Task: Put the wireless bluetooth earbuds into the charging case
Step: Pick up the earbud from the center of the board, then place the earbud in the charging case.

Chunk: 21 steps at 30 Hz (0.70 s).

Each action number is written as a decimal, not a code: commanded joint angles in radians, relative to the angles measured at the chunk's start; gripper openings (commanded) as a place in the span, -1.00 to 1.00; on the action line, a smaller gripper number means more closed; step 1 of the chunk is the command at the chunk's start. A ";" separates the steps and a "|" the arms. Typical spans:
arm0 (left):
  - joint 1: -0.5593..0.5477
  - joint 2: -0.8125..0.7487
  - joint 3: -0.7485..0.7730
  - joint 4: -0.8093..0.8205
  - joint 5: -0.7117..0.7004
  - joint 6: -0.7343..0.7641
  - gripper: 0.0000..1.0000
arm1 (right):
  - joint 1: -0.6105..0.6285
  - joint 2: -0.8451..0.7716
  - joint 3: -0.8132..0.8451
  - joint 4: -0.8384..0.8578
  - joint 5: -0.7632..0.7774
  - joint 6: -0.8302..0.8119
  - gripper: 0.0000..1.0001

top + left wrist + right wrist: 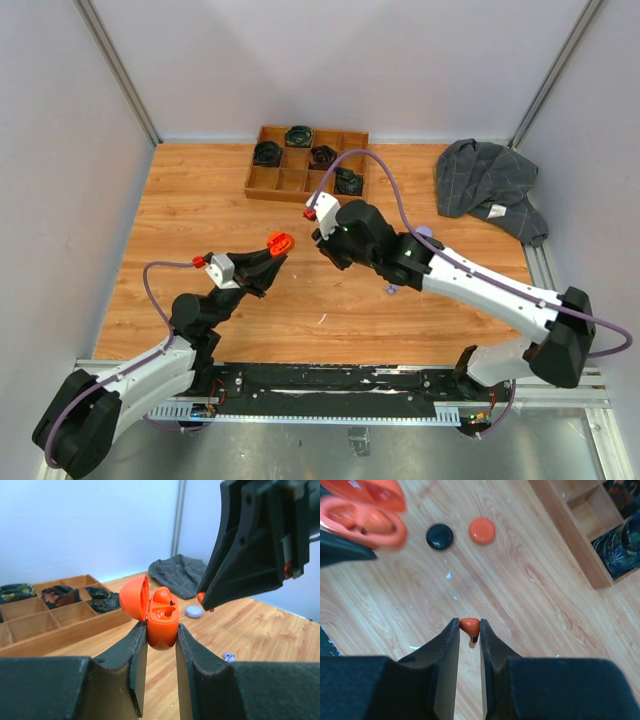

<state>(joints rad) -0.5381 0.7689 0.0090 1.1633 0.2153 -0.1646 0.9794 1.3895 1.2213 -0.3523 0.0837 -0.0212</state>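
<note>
**Orange earbud held near open charging case**

Left of centre in the overhead view, the left gripper clamps the orange charging case, lid open and sockets facing its partner, likely for access. To its right, the right gripper pinches the earbud, not yet inserted.

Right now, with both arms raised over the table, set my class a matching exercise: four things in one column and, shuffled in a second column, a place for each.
Things
1. open orange case
2. orange earbud
3. black case
4. grey cloth

Places
A. crumpled at the far right corner of the table
B. pinched in the right gripper
C. lying flat beside a round orange puck
D. clamped in the left gripper

Pairs: 1-D, 2-B, 3-C, 4-A
</note>
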 commanded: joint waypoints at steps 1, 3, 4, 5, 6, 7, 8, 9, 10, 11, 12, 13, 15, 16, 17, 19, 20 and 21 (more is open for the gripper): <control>-0.002 0.027 -0.115 0.118 0.109 0.033 -0.98 | 0.060 -0.092 -0.056 0.160 0.038 0.048 -0.63; -0.002 0.036 -0.113 0.130 0.133 0.038 -0.98 | 0.083 -0.128 -0.079 0.216 0.042 0.054 -0.63; -0.002 0.040 -0.112 0.135 0.142 0.039 -0.98 | 0.093 -0.141 -0.092 0.244 0.042 0.056 -0.63; -0.002 0.043 -0.112 0.138 0.151 0.041 -0.98 | 0.104 -0.155 -0.104 0.274 0.041 0.058 -0.63; -0.002 0.047 -0.110 0.142 0.162 0.042 -0.97 | 0.116 -0.165 -0.116 0.311 0.039 0.057 -0.63; -0.002 0.051 -0.108 0.143 0.171 0.043 -0.97 | 0.126 -0.175 -0.129 0.341 0.038 0.056 -0.63; -0.002 0.055 -0.106 0.145 0.179 0.043 -0.97 | 0.136 -0.185 -0.143 0.371 0.034 0.055 -0.63; -0.003 0.059 -0.106 0.147 0.187 0.043 -0.97 | 0.144 -0.193 -0.157 0.403 0.031 0.055 -0.63; -0.002 0.062 -0.104 0.150 0.193 0.043 -0.97 | 0.153 -0.198 -0.173 0.439 0.024 0.055 -0.63; -0.002 0.066 -0.102 0.151 0.200 0.043 -0.97 | 0.160 -0.203 -0.188 0.473 0.019 0.055 -0.63; -0.002 0.069 -0.100 0.152 0.209 0.043 -0.96 | 0.168 -0.206 -0.202 0.505 0.014 0.055 -0.64; -0.003 0.075 -0.099 0.155 0.215 0.042 -0.96 | 0.177 -0.207 -0.213 0.535 0.010 0.055 -0.63; -0.003 0.080 -0.097 0.160 0.224 0.041 -0.96 | 0.186 -0.204 -0.229 0.581 0.001 0.053 -0.64; -0.003 0.083 -0.096 0.163 0.229 0.040 -0.97 | 0.191 -0.202 -0.237 0.600 -0.002 0.051 -0.64; -0.003 0.085 -0.096 0.163 0.234 0.039 -0.96 | 0.193 -0.198 -0.244 0.622 -0.006 0.049 -0.64; -0.003 0.087 -0.093 0.164 0.238 0.038 -0.96 | 0.195 -0.186 -0.249 0.644 -0.017 0.051 -0.64; -0.003 0.087 -0.093 0.165 0.239 0.037 -0.96 | 0.196 -0.181 -0.250 0.650 -0.022 0.050 -0.64; -0.004 0.086 -0.093 0.165 0.239 0.037 -0.96 | 0.198 -0.174 -0.249 0.656 -0.026 0.050 -0.64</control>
<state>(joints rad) -0.5388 0.8539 0.0090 1.2739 0.4297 -0.1379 1.1584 1.2049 0.9794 0.1898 0.0788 0.0227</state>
